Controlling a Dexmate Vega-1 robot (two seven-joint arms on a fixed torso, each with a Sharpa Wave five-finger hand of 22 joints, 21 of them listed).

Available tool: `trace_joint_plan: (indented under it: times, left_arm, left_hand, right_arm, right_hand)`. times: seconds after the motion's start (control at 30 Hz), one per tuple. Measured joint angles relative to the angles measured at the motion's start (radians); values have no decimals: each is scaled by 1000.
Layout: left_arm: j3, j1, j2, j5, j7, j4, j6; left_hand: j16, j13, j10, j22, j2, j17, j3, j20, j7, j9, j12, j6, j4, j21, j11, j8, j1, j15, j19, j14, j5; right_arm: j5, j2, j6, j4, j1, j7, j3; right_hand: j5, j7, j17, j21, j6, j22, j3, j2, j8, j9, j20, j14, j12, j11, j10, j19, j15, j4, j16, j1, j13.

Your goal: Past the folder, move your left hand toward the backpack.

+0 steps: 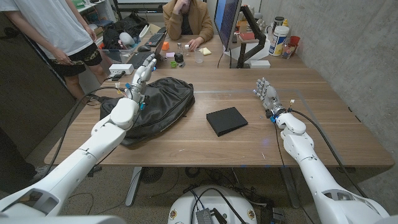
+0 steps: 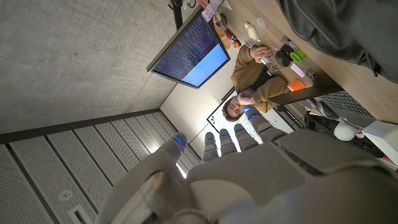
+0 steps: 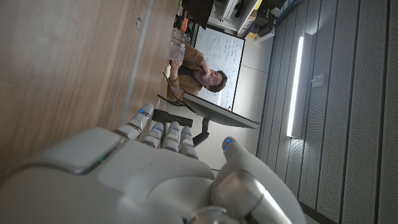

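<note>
A: Left hand [image 1: 138,79] hovers over the far edge of the crumpled black leather backpack [image 1: 155,106], fingers spread, empty. Flat black square folder [image 1: 226,120] lies beside the bag, mid-table [image 1: 323,118].

B: Left wrist view: backpack [image 2: 336,28] near. Right hand [image 3: 168,155] apart, holding nothing. Reach looks almost complete; just settle lower.

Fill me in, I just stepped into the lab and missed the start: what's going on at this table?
A stationary two-armed robot is working at a wooden table. Its left hand is over the far edge of a black soft backpack, fingers extended, holding nothing. A flat black square folder lies mid-table, untouched. The right hand waits open at the robot's right, apart from the folder. One person sits behind the table and another stands at its far left corner.
</note>
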Motion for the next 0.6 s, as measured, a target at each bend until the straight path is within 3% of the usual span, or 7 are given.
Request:
trace_joint_plan:
  times: [0.6]
  left_arm:
    - [-4,4,9,45,17,-23,24]
  left_hand:
    - [0,0,0,0,-3,0,0,4,-2,0,0,9,0,-5,0,0,3,0,-4,0,0]
  right_arm:
    - [1,0,3,9,4,2,0]
  right_hand:
    - [0,0,0,0,0,0,0,0,0,0,4,0,0,0,0,4,0,0,0,0,0]
